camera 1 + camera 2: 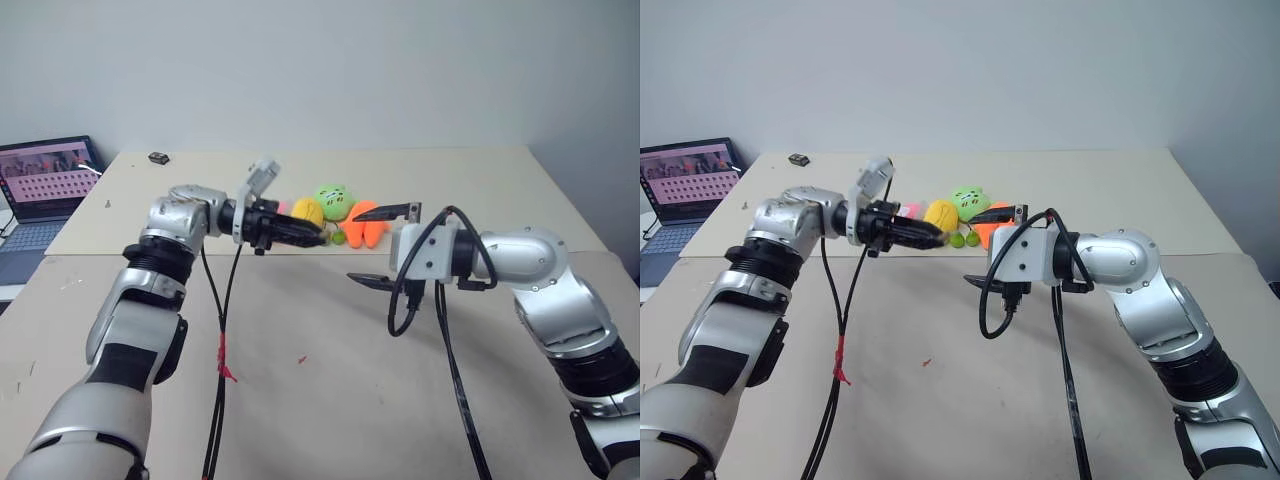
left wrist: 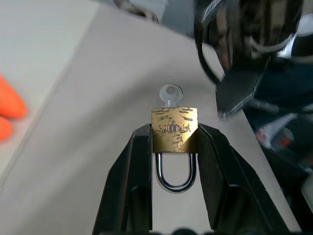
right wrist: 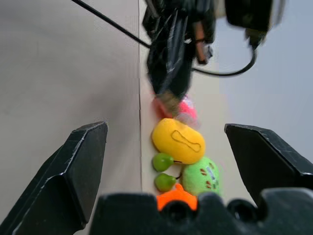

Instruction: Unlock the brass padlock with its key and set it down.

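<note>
Left pincer [image 2: 173, 147] pinching brass padlock [image 2: 174, 129] aloft over tabletop [image 1: 330, 360], key [image 2: 170, 94] seated at its 12 o'clock; right pincer [image 1: 385, 245] spread; next: grip key bow, twist.

A beige table [image 1: 300, 400] carries plush toys [image 1: 345, 215] and green balls [image 1: 338, 238].
</note>
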Robot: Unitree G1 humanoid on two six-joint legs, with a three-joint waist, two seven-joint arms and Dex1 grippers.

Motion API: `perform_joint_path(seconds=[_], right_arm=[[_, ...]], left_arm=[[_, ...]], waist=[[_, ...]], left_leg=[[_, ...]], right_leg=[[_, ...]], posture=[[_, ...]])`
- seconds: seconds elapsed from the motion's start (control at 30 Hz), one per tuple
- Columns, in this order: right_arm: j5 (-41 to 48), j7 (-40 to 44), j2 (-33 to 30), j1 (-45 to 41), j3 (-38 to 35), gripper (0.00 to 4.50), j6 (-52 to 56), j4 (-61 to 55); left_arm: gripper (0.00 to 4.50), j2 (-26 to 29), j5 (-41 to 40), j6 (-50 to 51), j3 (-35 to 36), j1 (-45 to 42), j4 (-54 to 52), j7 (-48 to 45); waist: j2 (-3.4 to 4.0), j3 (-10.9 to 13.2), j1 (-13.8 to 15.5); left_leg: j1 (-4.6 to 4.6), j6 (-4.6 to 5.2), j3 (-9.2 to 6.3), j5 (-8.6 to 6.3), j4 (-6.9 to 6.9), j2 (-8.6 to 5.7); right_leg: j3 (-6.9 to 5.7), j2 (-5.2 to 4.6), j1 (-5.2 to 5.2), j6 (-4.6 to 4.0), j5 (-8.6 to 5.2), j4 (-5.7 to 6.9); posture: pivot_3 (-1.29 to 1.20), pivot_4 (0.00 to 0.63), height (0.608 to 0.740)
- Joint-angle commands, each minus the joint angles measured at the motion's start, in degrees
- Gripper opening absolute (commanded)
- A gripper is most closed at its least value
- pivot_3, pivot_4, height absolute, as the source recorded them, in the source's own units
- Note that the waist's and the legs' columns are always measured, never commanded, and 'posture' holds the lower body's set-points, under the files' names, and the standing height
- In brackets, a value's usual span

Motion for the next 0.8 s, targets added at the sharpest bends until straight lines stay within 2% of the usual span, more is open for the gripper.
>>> perform_joint_path(seconds=[0.03, 0.37, 0.67, 0.77, 0.8], right_arm=[[-2.6, -0.8, 0.7, -0.6, -0.1, 4.5, -5.9, 0.0], [-3.5, 1.5, 1.1, 3.3, 1.5, 4.5, -10.5, 0.1], [-4.4, 1.3, 1.3, 5.3, 0.9, 4.5, -14.2, 2.7], [-4.4, 1.4, 1.5, 5.1, 1.0, 3.78, -14.4, 3.1], [-4.4, 1.4, 1.5, 5.1, 1.0, 3.38, -14.5, 3.3]], left_arm=[[0.79, 1.1, -4.1, -2.9, -4.9, -3.0, 0.6, -0.5], [0.79, 0.1, -7.6, -6.1, -11.6, -5.0, 1.2, -0.5], [0.79, 4.8, -10.7, -5.5, -16.9, -4.7, -6.9, -0.5], [0.79, 5.2, -11.2, -5.2, -17.7, -5.0, -7.1, -0.5], [0.79, 5.3, -11.4, -5.2, -17.9, -5.1, -7.1, -0.5]], waist=[[-0.01, 0.0, 0.0], [-0.06, 0.0, 0.4], [-0.06, 0.1, 0.4], [-0.07, 0.1, 0.6], [-0.07, 0.1, 0.6]], left_leg=[[0.0, -0.01, 0.01, 0.0, 0.01, -0.01], [-0.03, -0.05, 0.07, 0.03, 0.07, -0.09], [0.02, -0.17, 0.05, 0.1, 0.05, -0.05], [0.01, -0.16, 0.05, 0.09, 0.07, -0.07], [0.0, -0.13, 0.05, 0.08, 0.09, -0.07]], right_leg=[[0.01, -0.02, 0.01, 0.0, 0.0, 0.0], [0.06, -0.07, 0.09, -0.02, 0.0, -0.03], [0.07, -0.02, 0.06, -0.03, -0.01, 0.02], [0.07, -0.02, 0.07, -0.04, -0.02, 0.03], [0.07, -0.02, 0.08, -0.04, -0.02, 0.04]], posture=[[0.0, 0.15, 0.64], [0.0, 0.15, 0.64], [0.0, 0.15, 0.64], [0.0, 0.15, 0.64], [0.0, 0.15, 0.64]])
